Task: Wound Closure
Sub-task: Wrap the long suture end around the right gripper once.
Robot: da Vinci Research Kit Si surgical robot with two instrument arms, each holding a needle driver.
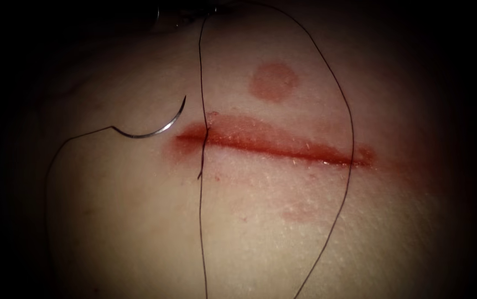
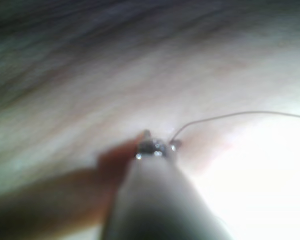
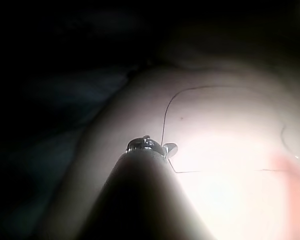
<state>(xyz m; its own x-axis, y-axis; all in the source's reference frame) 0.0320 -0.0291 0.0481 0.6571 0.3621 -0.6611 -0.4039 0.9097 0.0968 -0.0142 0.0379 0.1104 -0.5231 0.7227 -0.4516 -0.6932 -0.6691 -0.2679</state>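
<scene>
Tissue: the tissue (image 1: 139,232) is pale and lit from above, darkening toward its edges. It also lies under the tool tips in both wrist views.
Cut: the cut (image 1: 277,145) runs nearly level across the middle of the endoscope view, from just right of the needle out to the right, dipping slightly as it goes.
Fluid: red fluid (image 1: 238,133) lines the cut, widest toward its left end.
Mark: a round pinkish mark (image 1: 273,82) sits above the cut, apart from it.
Thread: the thread (image 1: 201,232) crosses the cut near its left end, running top to bottom. Another stretch arcs down the right side and crosses the cut near its right end. A third stretch leaves the needle's blunt end and bends down the left side.
Stitch: a short dark piece of thread (image 1: 203,158) goes through the cut's left end and ends just below it.
Needle: the needle (image 1: 155,130) lies loose on the tissue left of the cut, its curve opening upward, its point up near the vertical thread. Neither tool holds it, and it is not in the tissue.
Left tool: the left tool (image 2: 155,146) is above the tissue, a thread (image 2: 230,117) running close by its tip. I cannot tell how its jaws stand or whether it holds anything.
Right tool: the right tool (image 3: 152,146) is above the tissue, a thread (image 3: 165,120) passing its tip. Its jaws cannot be made out either.
Writing: nothing readable.
</scene>
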